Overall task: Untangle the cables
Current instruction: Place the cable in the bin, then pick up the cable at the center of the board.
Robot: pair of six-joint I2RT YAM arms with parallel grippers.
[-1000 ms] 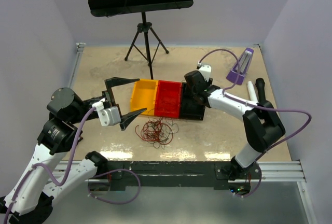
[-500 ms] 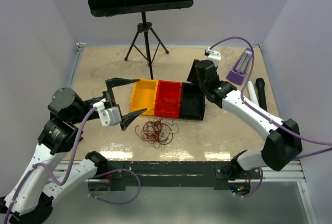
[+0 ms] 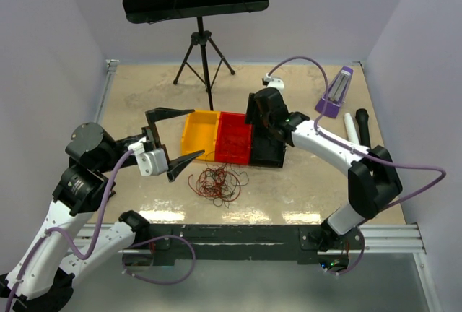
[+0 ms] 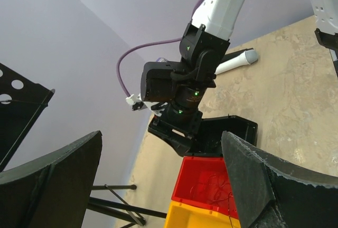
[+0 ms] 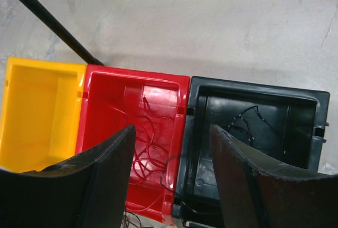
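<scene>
The cables (image 3: 216,184) lie as a loopy clump of thin red and black wires on the table, in front of the red bin (image 3: 234,137). Loose red wires (image 5: 140,133) lie inside the red bin (image 5: 105,88). A thin black wire (image 5: 248,120) sits in the black bin (image 5: 296,133). Another black strand crosses the wall between those two bins. My right gripper (image 5: 171,129) hovers open over that wall, holding nothing. The left gripper (image 3: 180,137) stands wide open and bare, left of the yellow bin (image 3: 201,135) and behind the clump.
A music stand's tripod (image 3: 204,59) stands behind the bins; one leg (image 5: 47,17) shows in the right wrist view. At the back right are a purple object (image 3: 333,95), a white cylinder (image 3: 350,124) and a black one (image 3: 362,120).
The right arm lifted back and to the right from over the black bin, then swung left again to hover over the red and black bins. The left arm and the clump stayed put.
</scene>
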